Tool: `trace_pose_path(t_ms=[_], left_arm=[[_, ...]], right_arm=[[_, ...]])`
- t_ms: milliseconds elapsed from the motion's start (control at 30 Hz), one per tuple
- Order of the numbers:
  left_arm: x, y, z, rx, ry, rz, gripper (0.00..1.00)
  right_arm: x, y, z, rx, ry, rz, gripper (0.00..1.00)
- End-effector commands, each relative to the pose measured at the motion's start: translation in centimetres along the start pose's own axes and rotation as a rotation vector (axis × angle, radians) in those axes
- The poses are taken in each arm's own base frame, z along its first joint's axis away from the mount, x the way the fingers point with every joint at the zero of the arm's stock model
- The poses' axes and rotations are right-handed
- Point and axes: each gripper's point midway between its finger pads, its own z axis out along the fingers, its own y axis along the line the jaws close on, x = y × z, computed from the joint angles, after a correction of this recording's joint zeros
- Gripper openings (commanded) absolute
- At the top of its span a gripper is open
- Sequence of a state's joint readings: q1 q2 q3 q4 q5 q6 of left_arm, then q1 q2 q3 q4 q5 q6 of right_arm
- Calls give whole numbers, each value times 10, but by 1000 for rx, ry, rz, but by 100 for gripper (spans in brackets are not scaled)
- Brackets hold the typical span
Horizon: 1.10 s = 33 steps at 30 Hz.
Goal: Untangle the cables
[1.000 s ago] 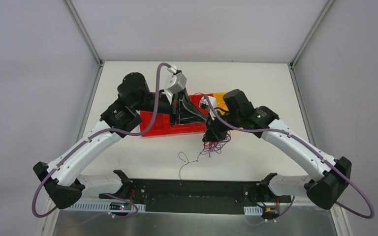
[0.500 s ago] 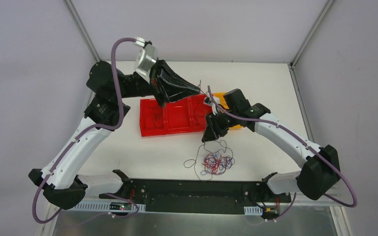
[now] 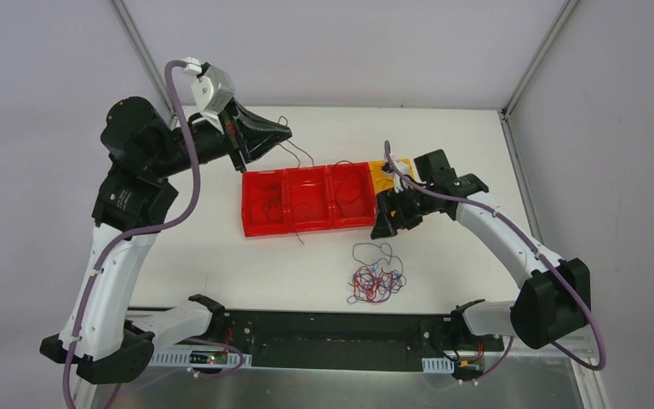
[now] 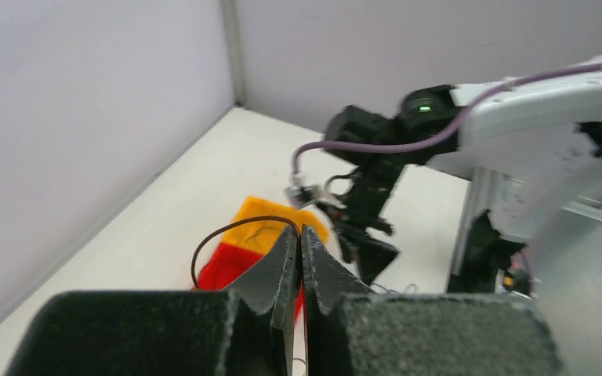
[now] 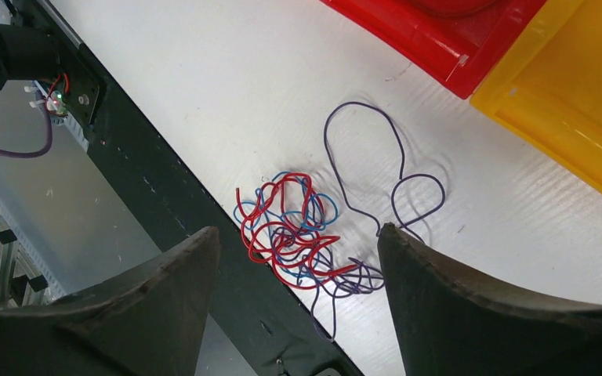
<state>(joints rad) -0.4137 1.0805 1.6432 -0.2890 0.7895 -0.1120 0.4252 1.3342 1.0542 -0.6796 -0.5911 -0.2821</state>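
The cables lie as a small red, blue and purple tangle (image 3: 377, 278) on the white table, just ahead of the black base rail. In the right wrist view the tangle (image 5: 286, 223) sits below my right gripper (image 5: 298, 229), with a purple loop (image 5: 400, 160) spreading beside it. My right gripper (image 3: 384, 225) hangs open and empty above the table, by the bins' near edge. My left gripper (image 3: 286, 133) is raised at the back left, shut on one thin dark cable (image 3: 305, 156) that trails down toward the bins. That cable (image 4: 213, 233) arcs out from the pinched tips of the left gripper (image 4: 299, 232).
A red three-compartment bin (image 3: 249, 223) stands mid-table with thin wires lying in its compartments. A yellow bin (image 3: 381, 169) adjoins its right end, close to my right wrist. The black base rail (image 3: 332, 328) runs along the near edge, and grey walls enclose the table.
My right gripper opened, let the tangle drop onto the table, and drew back right. My left arm swung up and back left, pulling the dark cable away.
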Motion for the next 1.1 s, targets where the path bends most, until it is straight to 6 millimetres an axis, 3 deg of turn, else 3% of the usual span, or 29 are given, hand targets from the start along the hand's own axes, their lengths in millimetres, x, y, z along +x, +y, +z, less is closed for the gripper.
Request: trace_pose_path(t_ms=[0, 100, 233, 533, 833, 933, 1067], left_arm=[[10, 61, -14, -302, 80, 118, 0], [1, 98, -19, -465, 82, 156, 0], [-7, 130, -25, -595, 85, 175, 0], [-30, 167, -24, -677, 52, 229, 0], [-30, 210, -33, -753, 75, 284, 0], [-12, 213, -35, -737, 97, 229, 0], [51, 195, -38, -656, 186, 104, 0]], right_arm=[[8, 6, -14, 11, -3, -53, 77], [8, 6, -14, 7, -2, -58, 78], [5, 6, -16, 10, -11, -75, 78], [4, 5, -19, 9, -14, -86, 83], [2, 0, -21, 6, -13, -79, 84], [1, -2, -21, 7, -12, -77, 84], [2, -3, -23, 6, -10, -73, 84]])
